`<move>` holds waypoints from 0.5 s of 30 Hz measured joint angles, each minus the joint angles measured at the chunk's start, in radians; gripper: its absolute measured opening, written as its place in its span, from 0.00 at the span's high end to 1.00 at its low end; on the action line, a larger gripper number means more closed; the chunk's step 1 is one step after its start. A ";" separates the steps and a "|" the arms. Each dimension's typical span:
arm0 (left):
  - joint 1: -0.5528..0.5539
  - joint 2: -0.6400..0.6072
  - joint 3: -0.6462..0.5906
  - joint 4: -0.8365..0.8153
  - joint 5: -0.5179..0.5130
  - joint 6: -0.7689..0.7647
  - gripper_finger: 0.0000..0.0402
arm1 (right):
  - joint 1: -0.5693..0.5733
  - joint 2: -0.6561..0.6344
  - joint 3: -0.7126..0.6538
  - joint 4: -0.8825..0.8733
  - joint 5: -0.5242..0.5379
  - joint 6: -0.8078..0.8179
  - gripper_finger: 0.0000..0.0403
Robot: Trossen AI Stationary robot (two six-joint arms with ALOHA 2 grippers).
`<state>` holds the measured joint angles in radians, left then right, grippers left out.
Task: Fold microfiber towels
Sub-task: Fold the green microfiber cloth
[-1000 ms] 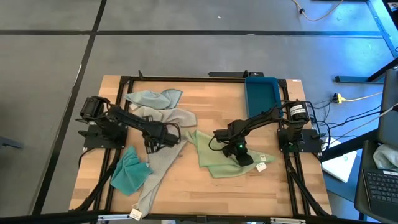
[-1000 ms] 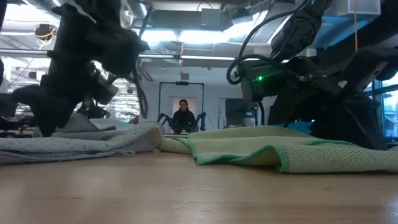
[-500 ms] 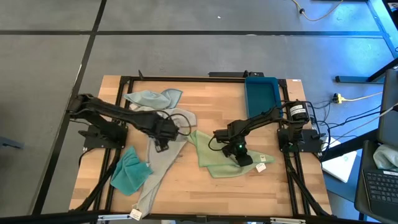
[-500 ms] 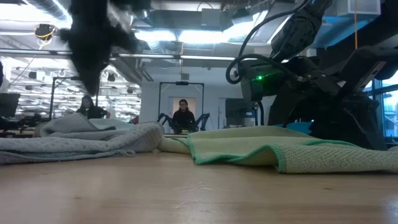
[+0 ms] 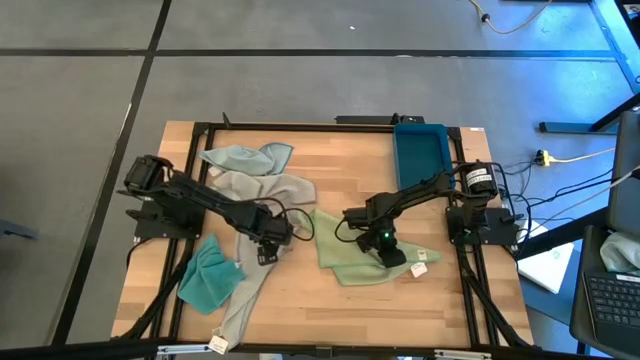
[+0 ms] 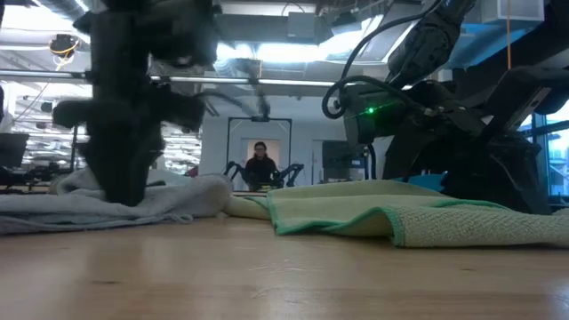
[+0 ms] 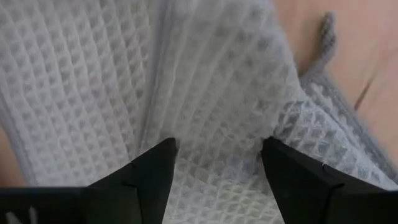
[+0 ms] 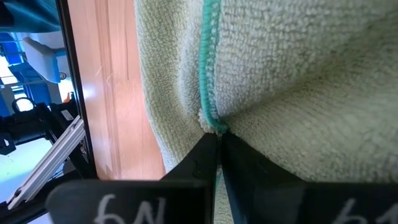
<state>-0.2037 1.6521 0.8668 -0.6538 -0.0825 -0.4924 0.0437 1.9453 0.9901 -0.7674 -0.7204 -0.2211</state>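
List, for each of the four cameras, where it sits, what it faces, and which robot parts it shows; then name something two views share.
High view: overhead, straight down on the wooden table; both arms.
Low view: table height, looking level into the room; both arms from the side.
Left wrist view: over the light grey waffle-weave towel; open left gripper.
Right wrist view: at the pale green microfiber towel; right gripper shut on its teal-stitched edge.
Shared: high and low views both show the green towel.

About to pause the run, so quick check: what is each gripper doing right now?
Left gripper: open, fingers spread over the grey towel, not gripping it.
Right gripper: shut on the pale green towel's teal-stitched edge.
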 joint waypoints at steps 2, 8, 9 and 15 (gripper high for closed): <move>0.011 0.001 -0.035 0.019 0.006 0.001 0.42 | 0.000 0.000 0.000 0.003 0.000 0.003 0.94; 0.062 -0.027 -0.079 -0.044 -0.174 0.027 0.42 | 0.000 0.000 0.000 0.021 -0.004 0.003 0.94; 0.076 -0.031 -0.084 -0.070 -0.236 0.029 0.42 | 0.000 0.000 0.000 0.023 -0.004 0.006 0.94; 0.169 -0.041 -0.109 -0.320 -0.427 0.060 0.42 | 0.000 0.000 0.000 0.024 -0.006 0.008 0.94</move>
<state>-0.0347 1.6108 0.7580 -0.9738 -0.5096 -0.4326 0.0436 1.9453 0.9901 -0.7432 -0.7265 -0.2131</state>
